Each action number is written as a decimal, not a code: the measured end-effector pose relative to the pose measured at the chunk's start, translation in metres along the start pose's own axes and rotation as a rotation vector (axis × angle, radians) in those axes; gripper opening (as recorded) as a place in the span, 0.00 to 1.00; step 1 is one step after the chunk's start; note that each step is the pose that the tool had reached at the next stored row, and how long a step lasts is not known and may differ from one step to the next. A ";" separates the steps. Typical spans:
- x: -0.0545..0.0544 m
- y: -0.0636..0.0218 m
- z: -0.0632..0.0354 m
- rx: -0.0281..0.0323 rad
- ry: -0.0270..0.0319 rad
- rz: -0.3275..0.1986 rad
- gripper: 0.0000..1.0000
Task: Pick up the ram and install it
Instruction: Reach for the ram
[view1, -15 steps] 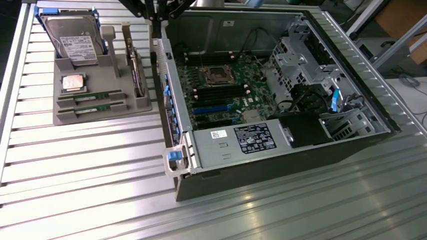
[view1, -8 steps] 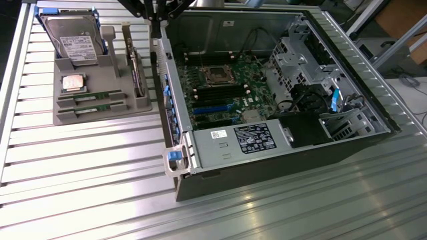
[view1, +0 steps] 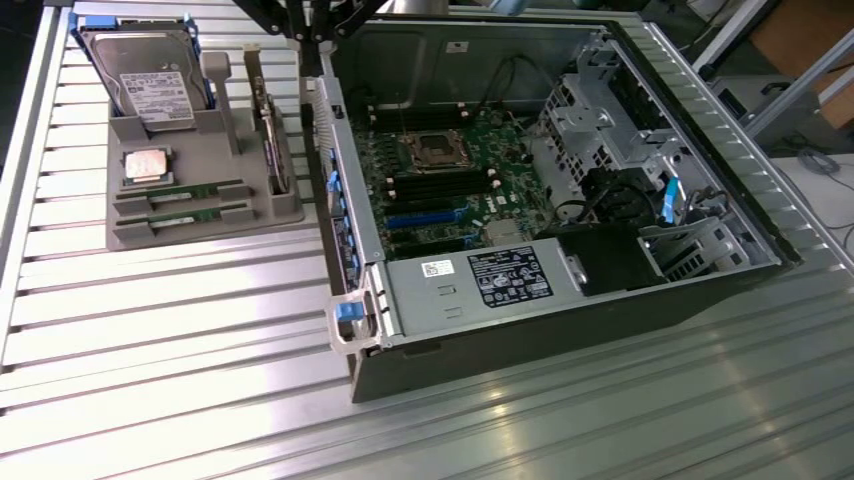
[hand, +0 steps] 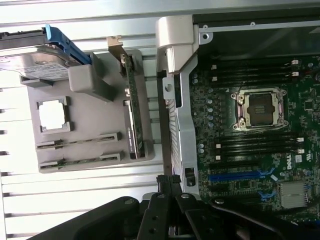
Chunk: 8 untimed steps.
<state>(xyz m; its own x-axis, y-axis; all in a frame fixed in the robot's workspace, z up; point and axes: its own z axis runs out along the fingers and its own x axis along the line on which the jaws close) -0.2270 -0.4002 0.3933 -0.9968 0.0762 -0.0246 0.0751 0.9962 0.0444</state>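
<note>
Two ram sticks stand on edge in the grooves of the gray tray at the exterior view's left: one ram stick just beside the other ram stick, both untouched. The grooves likely keep each long top edge up and free for a pinch from above. On the same tray are a hard drive propped upright at the back, a silver chip lying flat in its pocket, and a bracket card standing along the tray's edge nearest the computer case.

The case lies on its side with the cover off, probably so the board faces up for a straight downward push. The memory slots look bare and the socket is empty.

The claw hangs high, pointing down over the strip between tray and case wall, its fingers pressed together with nothing in them, well apart from the sticks.
</note>
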 end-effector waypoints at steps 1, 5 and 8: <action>0.000 0.0000 0.0000 0.0000 0.0000 0.000 0.11; 0.001 -0.0001 0.0000 0.0000 0.0000 0.000 0.11; 0.002 -0.0003 -0.0001 0.0000 0.0000 0.000 0.11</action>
<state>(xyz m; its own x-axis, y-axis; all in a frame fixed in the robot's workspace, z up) -0.2289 -0.4003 0.3933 -0.9968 0.0762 -0.0245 0.0751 0.9962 0.0444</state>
